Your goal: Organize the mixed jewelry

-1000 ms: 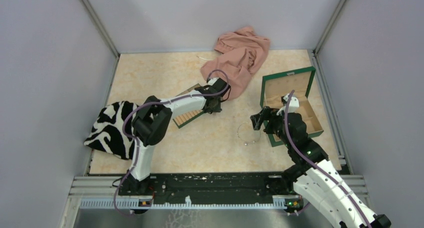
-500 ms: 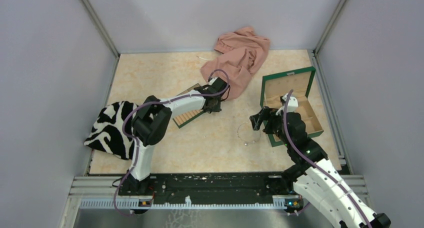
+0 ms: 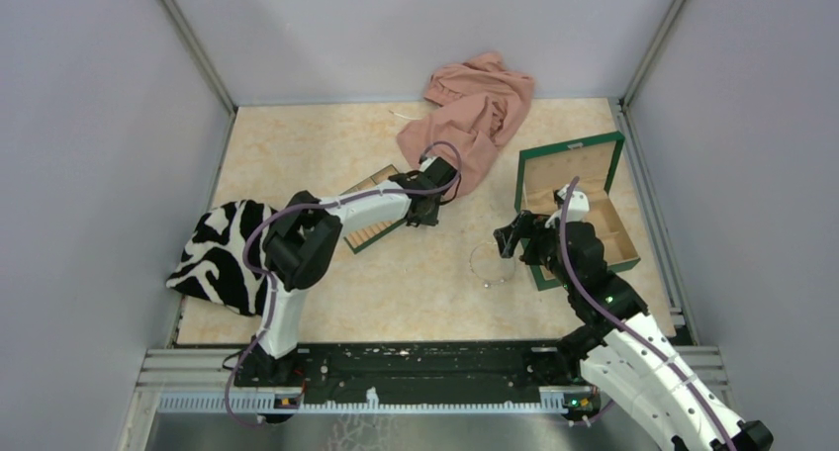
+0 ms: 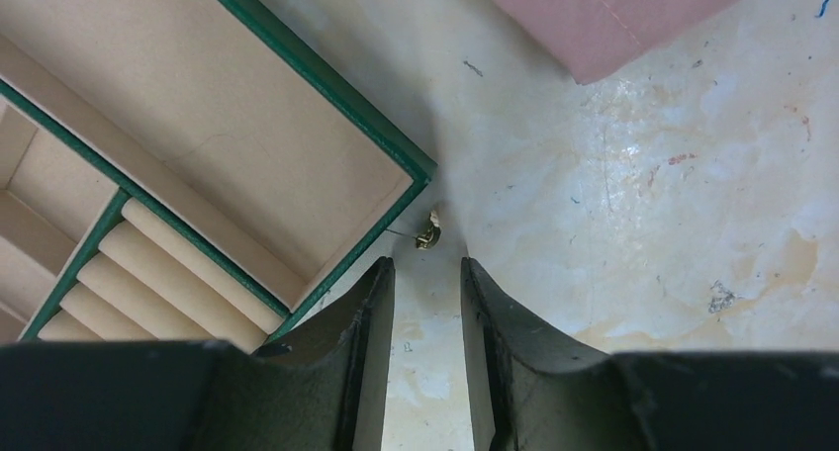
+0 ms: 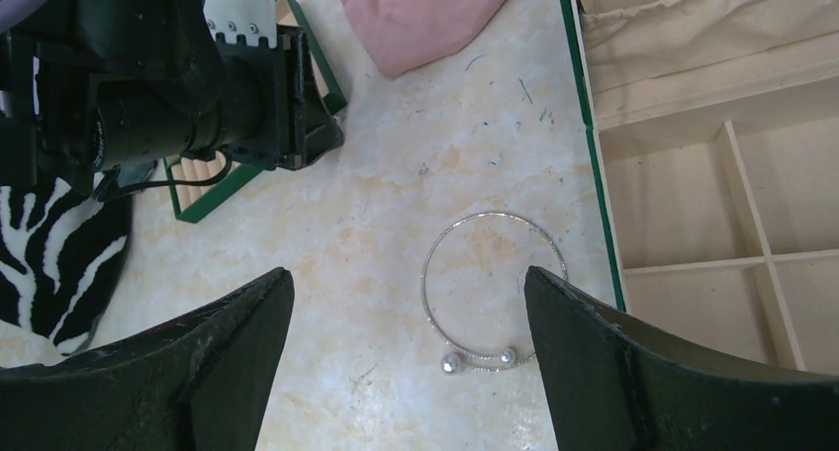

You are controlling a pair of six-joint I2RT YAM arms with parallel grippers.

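Little has changed since the earlier frames: L gripper (image 3: 425, 212) has nudged slightly to the right, R arm is approx where it was, and the necklace hasn't shifted.

Nearest, at the L edge of the table (image 3: 317, 144), lies a zebra-print cloth (image 3: 223, 253). On the R side, the R gripper (image 5: 408, 278) hangs above the necklace (image 5: 493, 291) with its fingers spread wide and nothing held. The necklace is a thin silvery loop w/ two small beads at its near end. It lies flat on the table just beside the green box (image 5: 591, 135), not touching it. In the wrist view it sits between the two fingers but lower than them.

Further out, the L gripper (image 4: 425, 273) is low over the table at the corner of the slotted tray (image 4: 326, 85). Its fingers are only a narrow gap apart w/ nothing between them. A tiny gold speck (image 4: 427, 237) lies on the table just ahead of the fingertips, right by the tray's green corner. Whether it touches the tray can't be told.

Farthest back, a pink cloth (image 3: 475, 110) is heaped near the rear wall.
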